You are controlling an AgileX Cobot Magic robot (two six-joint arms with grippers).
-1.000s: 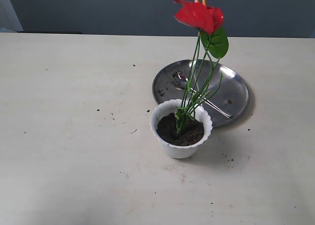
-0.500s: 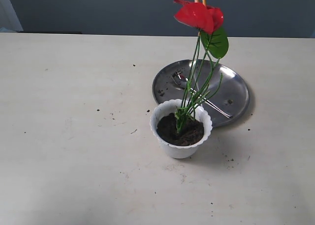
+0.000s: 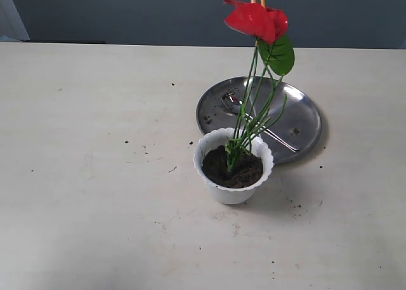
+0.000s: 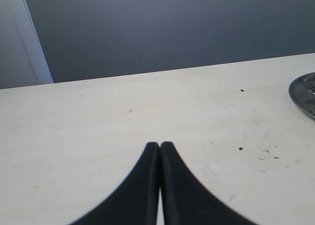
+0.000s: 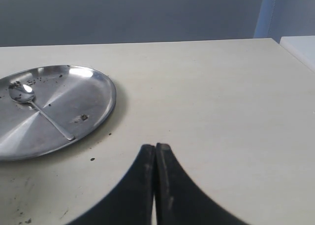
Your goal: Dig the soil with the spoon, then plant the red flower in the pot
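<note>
No legible text, labels, brands, numbers or signs in any view. Checked the pot (image 3: 233, 169), plate (image 3: 304, 118), spoon (image 5: 39, 109) and table (image 3: 95, 176): all surfaces plain, unmarked.

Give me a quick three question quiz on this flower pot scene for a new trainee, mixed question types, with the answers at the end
1. True or false: the red flower stands with its stems in the soil of the pot.
2. Where does the spoon lie? A) on the bare table B) on the steel plate C) in the pot
3. Fill in: both the left gripper and the right gripper are ____ and hold nothing.

Key: 1 true; 2 B; 3 shut
</note>
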